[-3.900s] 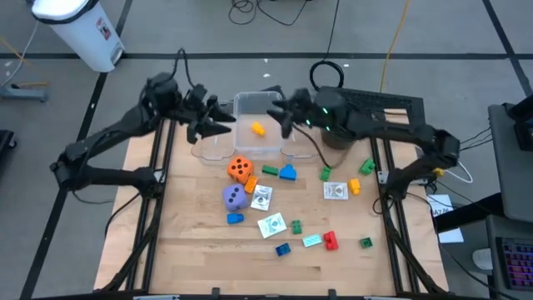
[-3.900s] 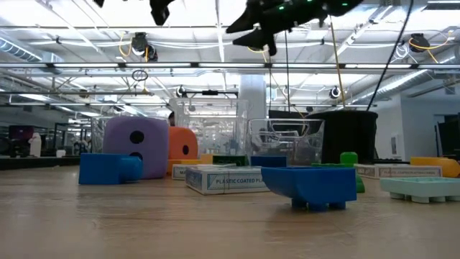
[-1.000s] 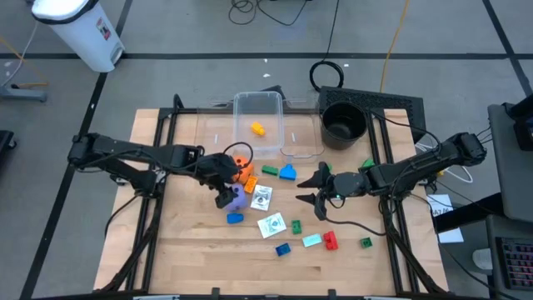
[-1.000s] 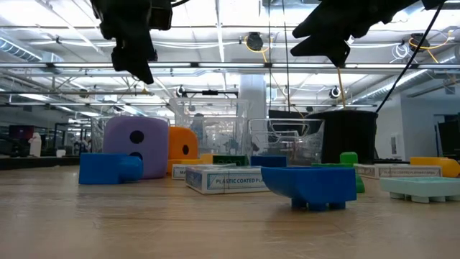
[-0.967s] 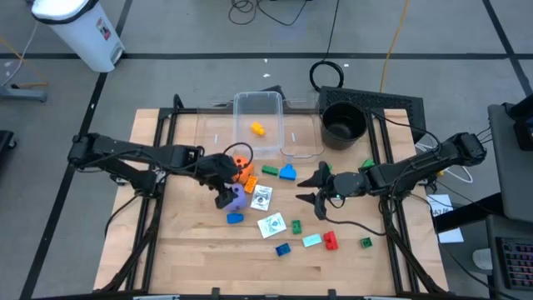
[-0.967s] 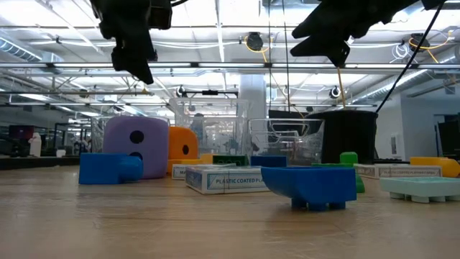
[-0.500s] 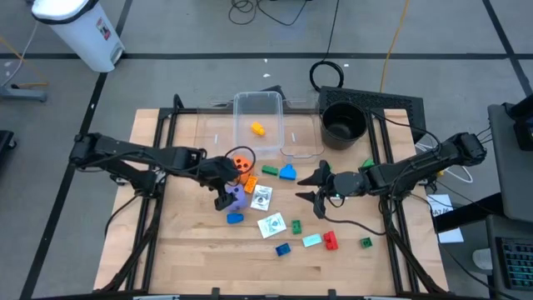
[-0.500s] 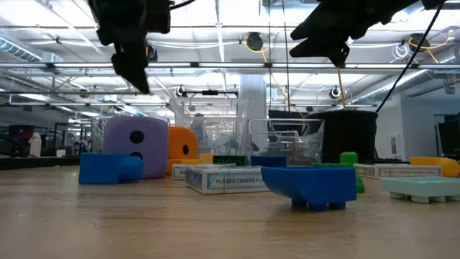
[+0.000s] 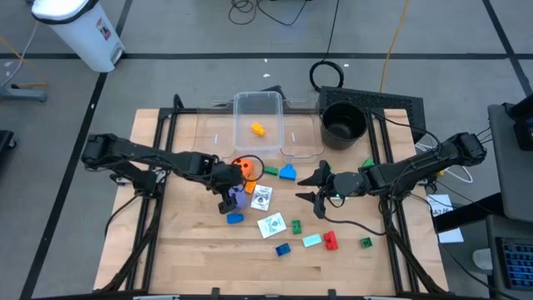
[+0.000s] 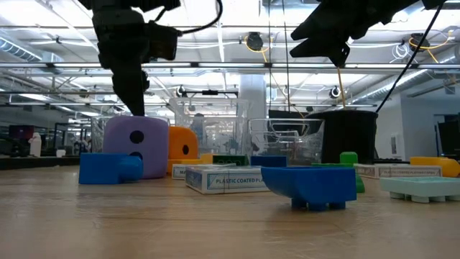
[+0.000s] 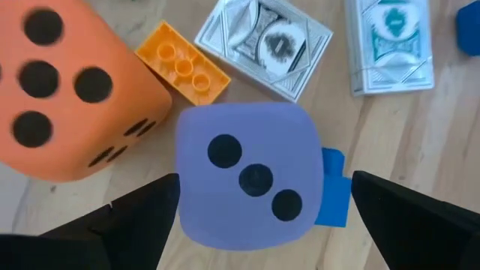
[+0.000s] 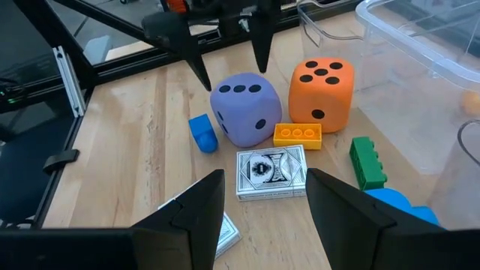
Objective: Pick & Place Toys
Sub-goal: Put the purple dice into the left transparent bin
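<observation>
A purple die (image 11: 247, 172) with rounded corners and three black dots on top sits near the middle of the wooden table (image 9: 191, 250), close to an orange die (image 11: 67, 97) of about the same size. The left gripper (image 11: 255, 202) hangs above it, fingers spread wide to either side, not touching. A studded orange brick (image 11: 184, 71) and printed card packs (image 11: 266, 45) lie beside it. The right gripper (image 12: 259, 199) waits right of centre, half open and empty. Behind stands an open industrial hall.
</observation>
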`<state>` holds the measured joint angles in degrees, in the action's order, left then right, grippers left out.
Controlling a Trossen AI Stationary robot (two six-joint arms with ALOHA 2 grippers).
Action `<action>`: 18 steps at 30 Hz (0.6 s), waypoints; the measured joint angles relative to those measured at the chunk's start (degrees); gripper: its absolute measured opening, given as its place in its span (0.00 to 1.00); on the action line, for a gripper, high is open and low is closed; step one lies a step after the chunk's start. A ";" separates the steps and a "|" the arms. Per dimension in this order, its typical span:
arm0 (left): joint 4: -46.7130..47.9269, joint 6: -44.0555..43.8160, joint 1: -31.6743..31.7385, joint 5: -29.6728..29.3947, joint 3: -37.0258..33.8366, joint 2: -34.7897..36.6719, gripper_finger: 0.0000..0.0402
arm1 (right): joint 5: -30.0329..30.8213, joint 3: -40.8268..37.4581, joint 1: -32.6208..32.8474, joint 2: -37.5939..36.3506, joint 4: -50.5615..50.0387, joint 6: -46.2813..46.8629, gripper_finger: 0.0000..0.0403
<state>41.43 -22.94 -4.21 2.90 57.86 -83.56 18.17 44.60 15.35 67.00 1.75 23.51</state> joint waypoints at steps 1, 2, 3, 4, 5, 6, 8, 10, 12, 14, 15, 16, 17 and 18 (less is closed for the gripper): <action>0.00 0.00 0.00 0.02 -0.01 -0.52 1.00 | -0.02 0.00 0.00 0.00 -0.02 0.00 0.45; 0.00 0.00 0.00 0.01 -0.01 -0.95 1.00 | -0.02 0.00 0.00 0.00 -0.03 0.00 0.45; 0.00 0.00 0.00 -0.17 -0.01 -1.24 1.00 | 0.00 0.00 0.00 0.00 -0.05 0.00 0.45; -0.02 -0.01 0.00 -0.46 0.01 -1.54 1.00 | -0.02 0.00 0.00 0.00 -0.09 0.00 0.45; 0.00 0.04 0.00 -0.70 0.01 -1.67 1.00 | -0.02 0.00 0.00 0.00 -0.10 0.02 0.45; 0.00 0.19 0.00 -0.88 0.01 -1.86 1.00 | -0.02 0.00 0.00 0.00 -0.10 0.02 0.45; -0.05 0.23 0.00 -1.23 0.12 -2.37 1.00 | -0.02 0.00 0.00 0.00 -0.13 0.02 0.45; 0.17 0.47 0.03 -1.71 0.12 -2.47 1.00 | -0.02 0.00 0.00 0.00 -0.20 0.02 0.45; 0.27 0.82 0.00 -1.97 0.12 -2.90 1.00 | -0.02 0.00 0.00 0.00 -0.27 0.02 0.45; 0.72 0.81 0.02 -2.17 0.12 -2.96 1.00 | -0.02 0.00 0.00 0.00 -0.34 0.02 0.45; 0.76 0.79 0.06 -2.15 0.12 -2.96 1.00 | -0.02 0.00 0.00 0.00 -0.32 0.02 0.45; 0.79 0.79 0.04 -2.18 0.12 -2.98 1.00 | 0.00 0.00 0.00 0.00 -0.33 0.02 0.45; 0.79 0.61 0.01 -2.25 0.12 -2.98 1.00 | -0.02 0.00 0.00 0.00 -0.34 0.02 0.45; 0.78 0.12 0.00 -2.24 0.12 -2.94 1.00 | -0.02 0.00 0.00 0.00 -0.34 0.02 0.45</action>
<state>42.21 -22.82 -4.21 0.66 57.98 -86.50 18.15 44.60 15.35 67.00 1.41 23.53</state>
